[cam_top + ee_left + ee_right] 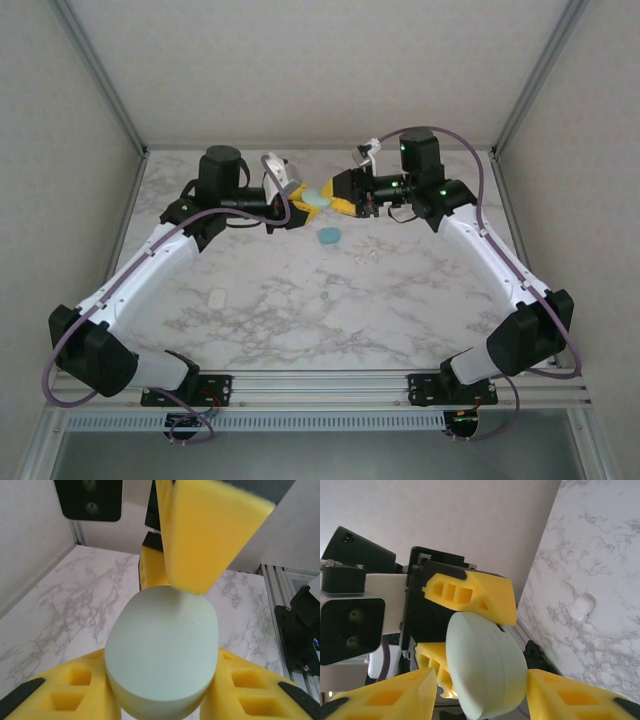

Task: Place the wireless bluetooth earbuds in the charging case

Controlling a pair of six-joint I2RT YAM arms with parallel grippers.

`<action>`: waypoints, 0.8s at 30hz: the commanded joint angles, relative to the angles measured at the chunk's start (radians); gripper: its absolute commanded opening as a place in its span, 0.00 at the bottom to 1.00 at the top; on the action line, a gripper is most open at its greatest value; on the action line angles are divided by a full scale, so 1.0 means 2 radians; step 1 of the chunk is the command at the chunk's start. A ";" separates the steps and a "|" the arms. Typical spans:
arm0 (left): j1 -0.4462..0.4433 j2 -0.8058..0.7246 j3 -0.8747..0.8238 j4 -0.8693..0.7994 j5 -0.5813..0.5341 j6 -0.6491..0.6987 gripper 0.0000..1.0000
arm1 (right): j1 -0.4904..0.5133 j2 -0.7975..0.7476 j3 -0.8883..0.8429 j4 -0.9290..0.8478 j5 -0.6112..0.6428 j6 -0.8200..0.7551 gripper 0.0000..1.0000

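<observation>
A pale mint charging case [312, 200], closed, hangs above the back middle of the table between both grippers. My left gripper [300, 203] is shut on its two sides; the case [162, 650] sits between the yellow fingers [75, 685]. My right gripper [333, 200] comes in from the opposite side, and its fingers [560, 695] are closing on the same case [485, 665] at its flat faces. On the marble below lie tiny earbuds: a pale pair [366, 256] and a teal one [327, 297].
A teal case [329, 236] lies on the table [420, 310] just below the grippers. A white case [217, 297] [583, 608] rests at the left middle. Frame posts and walls close in the back corners.
</observation>
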 commanded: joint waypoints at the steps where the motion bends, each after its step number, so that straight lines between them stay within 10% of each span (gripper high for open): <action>1: -0.008 0.005 0.020 -0.015 0.000 0.011 0.30 | 0.008 0.012 0.017 0.001 -0.022 -0.005 0.51; 13: -0.013 0.006 0.014 0.004 -0.016 0.005 0.46 | 0.007 0.014 -0.020 0.092 -0.036 0.067 0.19; 24: 0.006 -0.021 -0.056 0.160 0.020 -0.071 0.60 | -0.007 0.003 -0.100 0.404 -0.036 0.290 0.15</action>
